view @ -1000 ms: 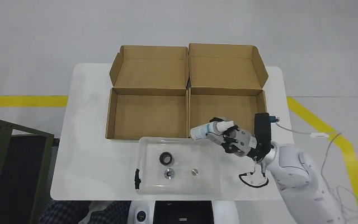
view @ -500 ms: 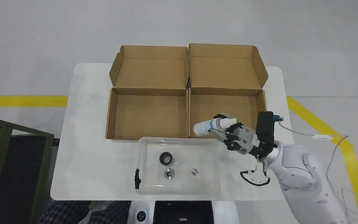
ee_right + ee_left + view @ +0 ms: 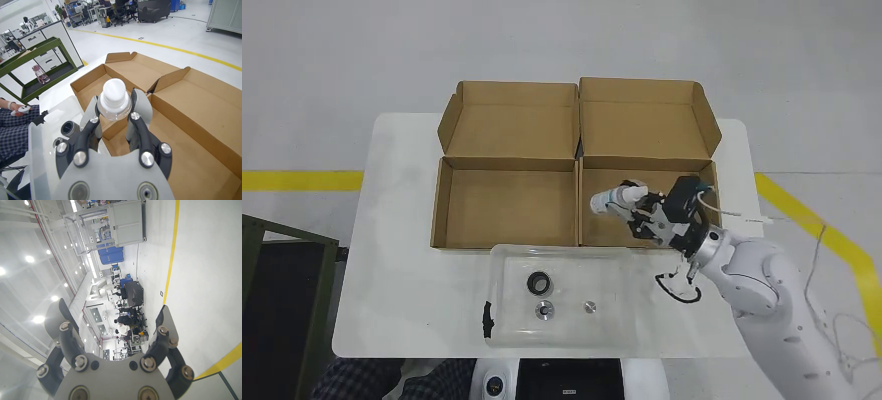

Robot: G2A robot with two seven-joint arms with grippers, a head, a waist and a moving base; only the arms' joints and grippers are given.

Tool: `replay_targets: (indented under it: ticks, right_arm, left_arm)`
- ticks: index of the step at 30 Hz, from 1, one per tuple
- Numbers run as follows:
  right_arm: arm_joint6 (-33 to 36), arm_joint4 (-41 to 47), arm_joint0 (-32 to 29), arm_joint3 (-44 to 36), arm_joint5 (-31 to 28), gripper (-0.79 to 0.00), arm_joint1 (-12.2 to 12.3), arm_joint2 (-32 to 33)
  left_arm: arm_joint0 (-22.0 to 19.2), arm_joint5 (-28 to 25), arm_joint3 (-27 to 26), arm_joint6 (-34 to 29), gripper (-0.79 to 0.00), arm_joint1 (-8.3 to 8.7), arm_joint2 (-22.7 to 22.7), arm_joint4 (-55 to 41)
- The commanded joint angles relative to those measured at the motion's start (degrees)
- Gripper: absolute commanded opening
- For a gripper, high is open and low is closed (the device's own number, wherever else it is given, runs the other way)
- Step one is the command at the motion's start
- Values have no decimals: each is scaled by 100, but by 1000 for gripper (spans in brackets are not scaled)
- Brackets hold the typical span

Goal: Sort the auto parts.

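Between the right gripper's (image 3: 114, 103) fingers sits a small clear bottle (image 3: 114, 91) with a white cap, pinched at its shoulder, cap pointing back towards the wrist. Directly beneath it is the right box (image 3: 189, 123), an open cardboard carton with its lid folded back and its brown floor in plain sight. The bottle hangs over the left part of that box.

Just beside the gripper, on its near side, lies the bin, a clear plastic tub. From the right wrist view it holds a black ring (image 3: 67, 128) and one small metal piece (image 3: 57, 142).

Beyond the bottle, touching the right box wall to wall, stands the left box (image 3: 90, 89), the same kind of carton.

From the top view, the right gripper (image 3: 642, 212) holds the bottle (image 3: 610, 200) over the right box (image 3: 602, 230), towards its wall shared with the left box (image 3: 507, 205). This view lays out the bin (image 3: 497, 290) in full: the ring (image 3: 538, 284), with two small metal pieces (image 3: 544, 310) close by. All containers rest on a white table (image 3: 392, 250).

The left gripper (image 3: 113, 309), seen from its own wrist, has its fingers spread with nothing between them, pointing out at the hall floor.
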Motion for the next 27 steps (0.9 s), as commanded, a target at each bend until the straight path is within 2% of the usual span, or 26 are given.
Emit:
replay_targets:
  ticks: [1, 17, 27]
  right_arm:
    - [75, -169, 152, 41, 141, -785, -15, -85]
    - [568, -1289, 1141, 962, 813, -785, -183, -994]
    - [733, -1623, 1667, 1650, 1096, -785, -320, -1434]
  left_arm:
    - [0, 0, 0, 0, 0, 0, 0, 0]
    - [0, 0, 0, 0, 0, 0, 0, 0]
    - [0, 0, 0, 0, 0, 0, 0, 0]
